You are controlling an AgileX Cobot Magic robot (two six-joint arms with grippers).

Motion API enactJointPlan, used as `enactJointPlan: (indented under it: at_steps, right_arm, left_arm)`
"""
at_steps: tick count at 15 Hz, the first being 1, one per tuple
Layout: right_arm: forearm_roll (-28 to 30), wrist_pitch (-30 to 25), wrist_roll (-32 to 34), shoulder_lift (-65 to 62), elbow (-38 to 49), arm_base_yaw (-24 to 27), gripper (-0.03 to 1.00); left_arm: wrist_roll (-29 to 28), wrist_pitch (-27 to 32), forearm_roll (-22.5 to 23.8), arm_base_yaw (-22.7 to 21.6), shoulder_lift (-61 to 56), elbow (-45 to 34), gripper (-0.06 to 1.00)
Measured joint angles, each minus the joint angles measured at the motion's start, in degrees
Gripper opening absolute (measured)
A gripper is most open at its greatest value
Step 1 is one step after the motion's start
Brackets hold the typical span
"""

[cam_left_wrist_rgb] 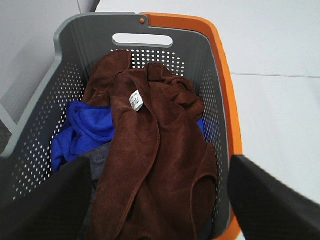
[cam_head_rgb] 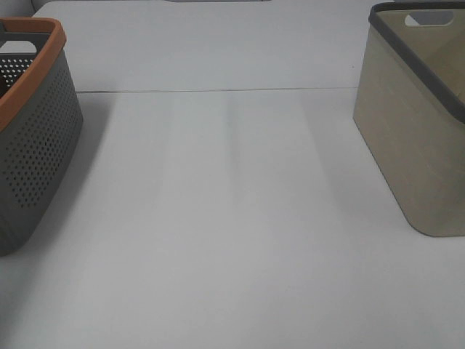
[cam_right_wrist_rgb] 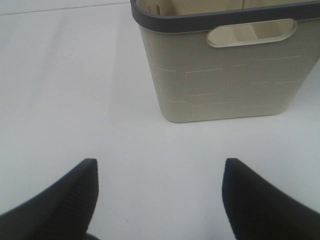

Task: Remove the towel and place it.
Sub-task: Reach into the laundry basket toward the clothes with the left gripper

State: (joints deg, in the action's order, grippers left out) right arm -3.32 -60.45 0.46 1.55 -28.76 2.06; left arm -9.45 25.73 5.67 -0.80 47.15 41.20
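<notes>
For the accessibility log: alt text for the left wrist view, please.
A dark brown towel lies crumpled atop a blue cloth inside a grey perforated basket with an orange rim. The left gripper is open over it, holding nothing.

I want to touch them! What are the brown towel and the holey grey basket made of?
The brown towel looks like soft terry cloth: fuzzy matte surface, floppy folds, sewn hem, white tag. The grey basket is probably hard moulded plastic: smooth, faintly shiny walls with neat rows of holes.
</notes>
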Motion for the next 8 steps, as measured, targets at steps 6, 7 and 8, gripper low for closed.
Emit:
enactJointPlan:
  at_steps: [6,7,8]
  right_arm:
    - [0.0,0.0,0.0,0.0,0.0,0.0,0.67]
    - [0.0,0.0,0.0,0.0,0.0,0.0,0.67]
    - [0.0,0.0,0.0,0.0,0.0,0.0,0.67]
  left_arm:
    - [-0.3,8.0,0.0,0.0,28.4,23.1,0.72]
    - [-0.3,10.9,0.0,0.0,32.0,27.6,0.72]
    - [-0.3,13.3,0.0,-0.3,35.3,31.7,0.72]
